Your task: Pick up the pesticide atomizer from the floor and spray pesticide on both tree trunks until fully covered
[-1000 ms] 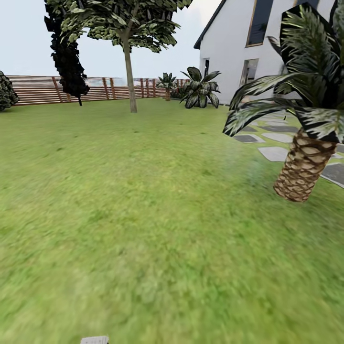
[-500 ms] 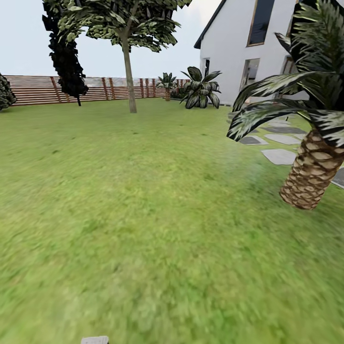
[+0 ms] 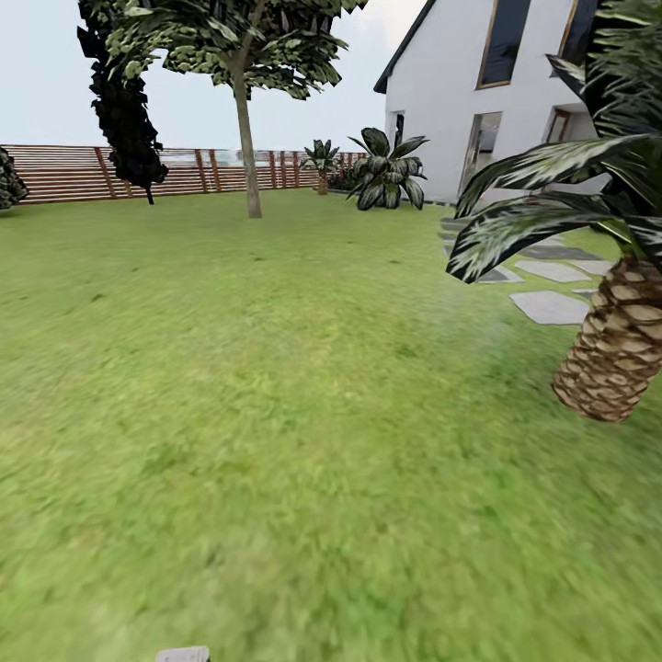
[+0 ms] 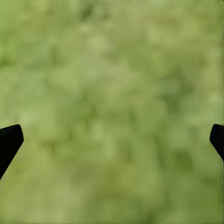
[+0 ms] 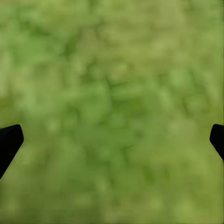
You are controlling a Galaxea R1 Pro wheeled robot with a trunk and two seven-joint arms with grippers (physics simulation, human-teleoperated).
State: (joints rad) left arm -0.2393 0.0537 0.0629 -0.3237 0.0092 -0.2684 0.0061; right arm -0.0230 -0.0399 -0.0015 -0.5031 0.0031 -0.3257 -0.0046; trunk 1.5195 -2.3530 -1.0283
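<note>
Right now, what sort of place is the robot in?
A house's back garden, it seems: a wide lawn, a slatted wooden fence along the far edge, a white house with stepping stones, a tall tree and a palm.

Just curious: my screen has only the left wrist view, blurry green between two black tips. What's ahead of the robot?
Observer: A wide lawn, with a tall tree far ahead near a fence.
Operator: Anything closer?
Observer: A palm at the head view's right, with grey stones just beyond it.
Operator: Is the other hand holding something?
Observer: No, the right gripper is open, with only the lawn beneath it.
</note>
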